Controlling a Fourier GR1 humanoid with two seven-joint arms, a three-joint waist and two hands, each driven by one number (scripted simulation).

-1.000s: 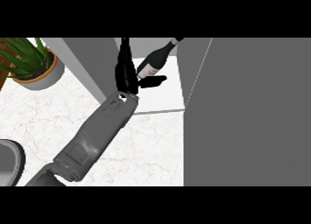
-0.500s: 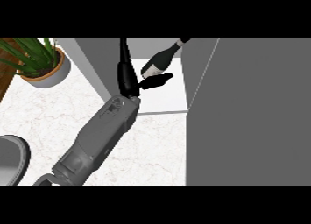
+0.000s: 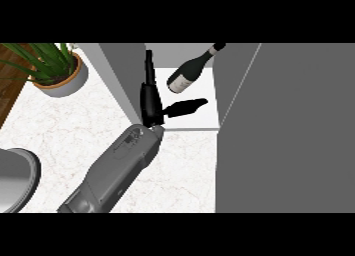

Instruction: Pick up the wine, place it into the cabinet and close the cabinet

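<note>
- The wine bottle [image 3: 189,74] lies tilted in the upper middle of the frame, inside the open cabinet [image 3: 121,70]; its neck points to the upper right and its base to the lower left, over the pale cabinet floor.
- One hand [image 3: 152,102] shows, coming up from the lower left on a grey forearm; which arm it belongs to is hard to tell from this view, though it reads most likely as the left; its fingers stretch straight up beside the bottle and its thumb sticks out to the right, just below the bottle's base.
- The hand looks spread and holds nothing; a gap shows between it and the bottle, so they seem apart; the other hand is not in view.
- Judged from this, the placing step seems done and the closing step is at hand; the large grey panel [image 3: 291,130] filling the right of the frame is probably the cabinet door, standing open.
- The next move calls for drawing the hand clear of the opening without knocking the bottle, then pushing the door shut.
- A potted plant [image 3: 51,67] sits at the upper left on the marble counter [image 3: 69,130], well apart from the work.
</note>
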